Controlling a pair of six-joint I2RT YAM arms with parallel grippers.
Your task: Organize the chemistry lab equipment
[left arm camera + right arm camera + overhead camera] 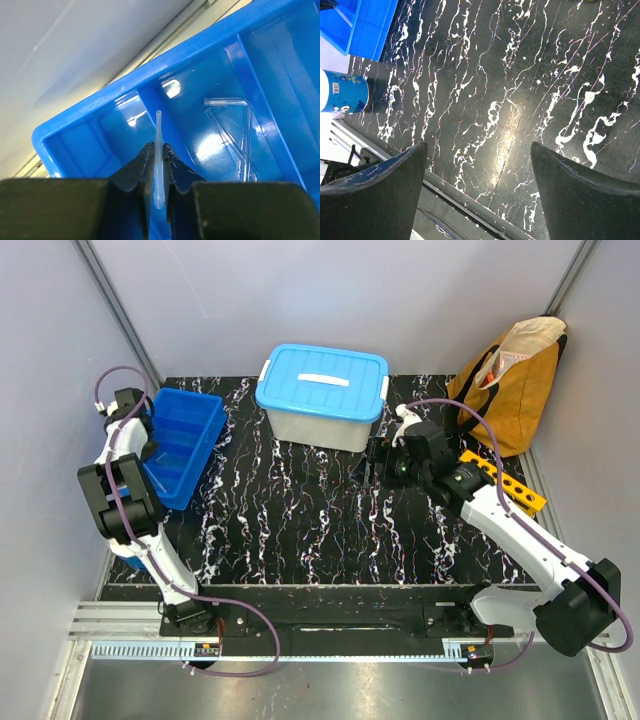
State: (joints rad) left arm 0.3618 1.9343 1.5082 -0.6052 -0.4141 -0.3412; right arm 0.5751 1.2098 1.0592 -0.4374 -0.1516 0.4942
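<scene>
Black marbled desk (300, 530): at far left, your left pincer (159, 170) appears clamped on a thin transparent tube (159, 145) above the blue divided tray (205, 445). Meanwhile your right pincer (477, 147) hangs wide open, empty. Probable next move: lower, then release beside the bent tubes (240, 135).

Illumination bright and even, from overhead. White glare patches sit in the blue divided tray (150, 75), either side of its divider. A pale sheen streak crosses the glossy tabletop (570, 60). The right end effector (477, 146) above it reads soft, out of focus.
</scene>
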